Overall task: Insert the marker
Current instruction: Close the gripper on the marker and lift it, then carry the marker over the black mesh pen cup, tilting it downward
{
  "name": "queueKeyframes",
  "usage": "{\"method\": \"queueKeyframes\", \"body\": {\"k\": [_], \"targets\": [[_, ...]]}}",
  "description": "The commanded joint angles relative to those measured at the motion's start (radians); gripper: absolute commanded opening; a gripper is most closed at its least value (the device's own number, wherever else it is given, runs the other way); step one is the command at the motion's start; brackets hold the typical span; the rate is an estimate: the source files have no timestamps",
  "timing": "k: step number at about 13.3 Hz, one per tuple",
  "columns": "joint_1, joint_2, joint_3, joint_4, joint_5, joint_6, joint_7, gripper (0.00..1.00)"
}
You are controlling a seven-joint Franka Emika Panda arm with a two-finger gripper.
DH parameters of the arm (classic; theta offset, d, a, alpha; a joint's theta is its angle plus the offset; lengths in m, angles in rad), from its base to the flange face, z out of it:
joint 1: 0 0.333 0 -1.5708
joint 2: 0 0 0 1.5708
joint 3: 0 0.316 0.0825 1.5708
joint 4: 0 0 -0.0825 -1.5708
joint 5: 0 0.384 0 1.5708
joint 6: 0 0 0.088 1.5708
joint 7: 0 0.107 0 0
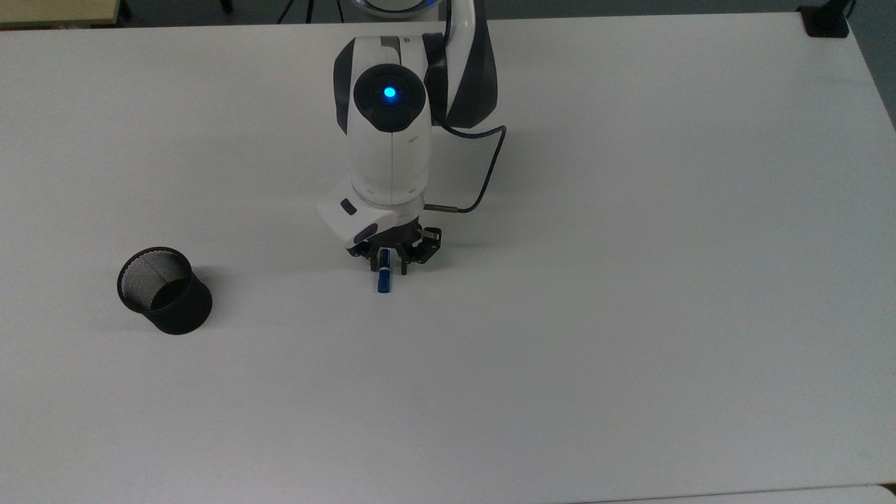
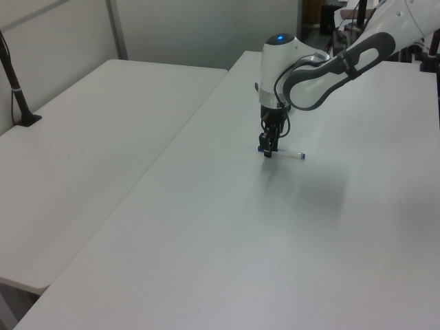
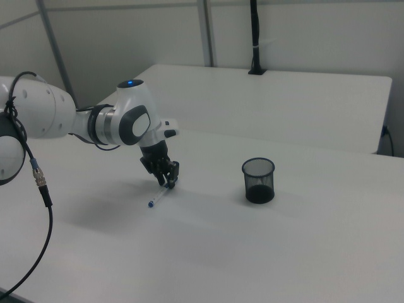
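Note:
The marker [image 1: 383,280] lies flat on the white table [image 1: 630,280]. In the top view its blue cap pokes out below the gripper, and the rest of the barrel is hidden under the arm. My gripper [image 1: 387,266] is low over it, open, with one finger on each side of the barrel just behind the cap. In the left view the gripper [image 2: 268,151] stands at the capped end while the white barrel of the marker [image 2: 291,155] runs off to the left view's right. The right view has the gripper [image 3: 169,183] down at the marker [image 3: 158,196].
A black mesh cup [image 1: 164,290] stands upright and open-topped at the top view's left, well apart from the marker; it is the cup [image 3: 259,180] at the right view's right. A black post base [image 1: 826,21] sits at the far corner. A second table [image 2: 82,144] adjoins.

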Motion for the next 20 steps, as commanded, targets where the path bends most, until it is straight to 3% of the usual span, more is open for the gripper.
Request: {"method": "queueKeyframes", "body": {"k": [1, 4, 9, 11, 14, 20], "targets": [[0.01, 0.016, -0.008, 0.034, -0.018, 0.042, 0.044, 0.19], [0.005, 0.02, -0.008, 0.054, -0.016, 0.042, 0.044, 0.13], [-0.002, 0.008, -0.02, 0.068, -0.01, 0.042, 0.046, 0.12], [-0.031, 0.004, -0.023, 0.137, -0.007, 0.042, 0.046, 0.12], [-0.126, -0.05, -0.023, 0.165, -0.016, 0.047, 0.032, 0.13], [-0.249, -0.075, -0.023, 0.16, -0.019, 0.293, -0.002, 0.14]]}}
